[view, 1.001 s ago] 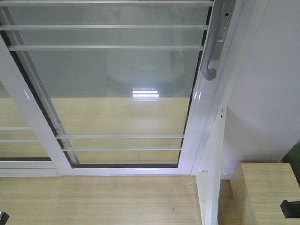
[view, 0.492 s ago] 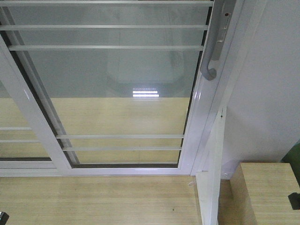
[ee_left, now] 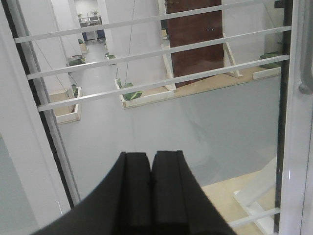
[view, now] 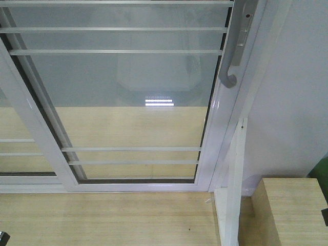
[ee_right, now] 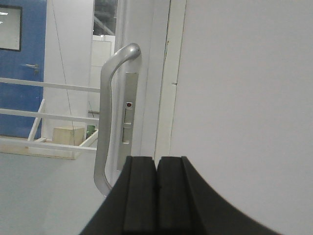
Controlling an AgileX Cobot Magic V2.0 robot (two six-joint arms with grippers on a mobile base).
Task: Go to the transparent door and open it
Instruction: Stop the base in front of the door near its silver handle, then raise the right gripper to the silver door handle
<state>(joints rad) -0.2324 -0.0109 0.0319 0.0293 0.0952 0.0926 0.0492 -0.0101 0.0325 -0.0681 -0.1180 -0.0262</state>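
Observation:
The transparent door (view: pixel 128 92) is a clear-glass panel in a white frame with paired thin white bars, filling most of the front view. Its curved silver-grey pull handle (view: pixel 231 56) sits on the right stile. In the right wrist view the handle (ee_right: pixel 105 132) stands upright, just left of and beyond my right gripper (ee_right: pixel 156 159), which is shut and empty. My left gripper (ee_left: pixel 150 154) is shut and empty, facing the glass (ee_left: pixel 186 117) with the handle's lower end (ee_left: pixel 305 73) at the far right.
A second barred glass panel (view: pixel 20 148) overlaps at the left. A plain white wall (view: pixel 297 92) stands right of the door frame. A light wooden box (view: pixel 292 210) sits at the bottom right. Wood floor (view: pixel 102 220) lies in front.
The dark object at the right edge of the front view has slid further right, nearly out of frame. The door has not moved.

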